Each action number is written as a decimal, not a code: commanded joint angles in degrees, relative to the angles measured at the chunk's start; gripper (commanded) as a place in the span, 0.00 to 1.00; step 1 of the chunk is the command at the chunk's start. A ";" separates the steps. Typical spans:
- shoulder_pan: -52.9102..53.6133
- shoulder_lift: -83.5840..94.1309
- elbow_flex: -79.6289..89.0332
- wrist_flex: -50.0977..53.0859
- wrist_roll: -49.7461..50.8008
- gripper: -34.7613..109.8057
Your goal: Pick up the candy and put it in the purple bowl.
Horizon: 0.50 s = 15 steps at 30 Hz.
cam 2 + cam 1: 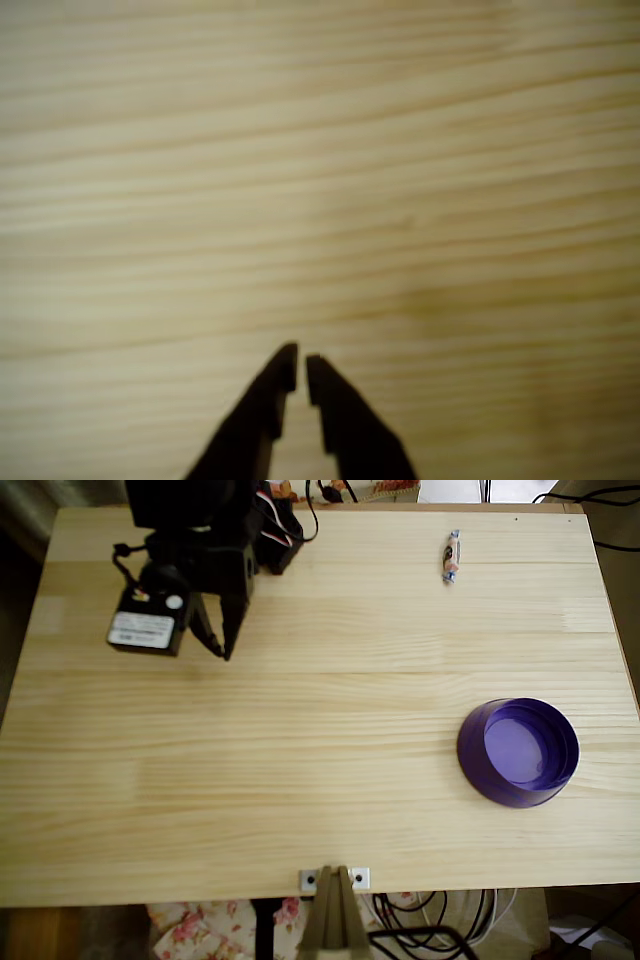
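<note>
Candy (452, 557) in twisted wrapper lies well apart from the glossy round purple bowl (518, 752) on pale grained wood table (320, 730); black gripper (301, 372) (tips nearly touching) holds nothing.

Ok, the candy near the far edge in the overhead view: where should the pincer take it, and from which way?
Probably take the candy across its narrow middle, coming straight down from above. It lies flat on the table with bare wood all around, long axis running nearly top to bottom in the overhead view, so the fingers should close from its left and right. The twisted ends look too thin to hold well.
</note>
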 commanded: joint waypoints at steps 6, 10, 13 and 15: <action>-3.34 0.79 -4.04 0.18 3.69 0.24; -5.71 0.79 -5.45 0.97 6.68 0.24; -7.56 0.79 -6.86 2.37 9.49 0.24; -8.79 0.79 -7.91 3.43 11.07 0.24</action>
